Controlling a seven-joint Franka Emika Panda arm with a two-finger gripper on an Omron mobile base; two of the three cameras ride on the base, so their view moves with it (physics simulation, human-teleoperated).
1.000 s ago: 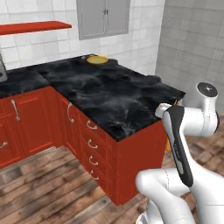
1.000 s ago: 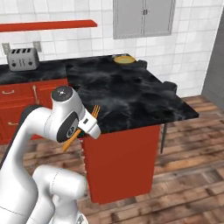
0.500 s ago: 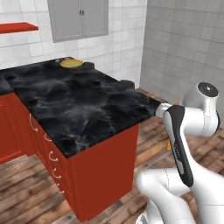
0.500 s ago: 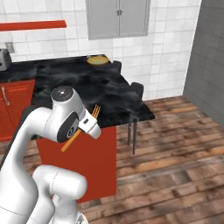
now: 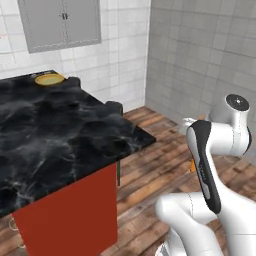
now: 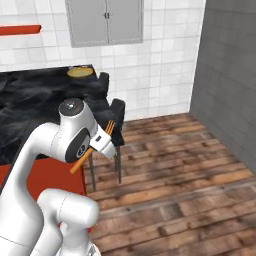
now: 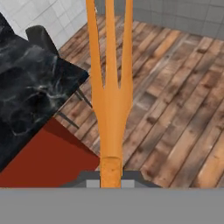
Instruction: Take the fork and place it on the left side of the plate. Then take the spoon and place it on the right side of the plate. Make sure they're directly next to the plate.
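While clamped on the fork, end effector rides high beside the arm's upper joint, jaws narrowed tight on the orange handle. In the hand view, tines run up and away from the grip; in the right base view, handle pokes out below and tines above, whole piece tilted. No sign of slip, but the grip sits low on a thin handle, so probably easy to twist: best keep wrist steady and avoid jerks during transport.

Beyond the hand: wood floor under the tines, corner of the black marble tabletop off to one side, dark stools tucked just beside the tabletop edge. Plate rests far across the tabletop near the tiled wall, well apart from the fork; seen also in the right base view. Spoon: not made out.

Step in hand, judged: carrying the fork to the plate's left side. To do well: close the gap to the far end first, keep clear of the stools, then lower flat with handle parallel to the plate rim, just beside it, and release only once resting on marble.
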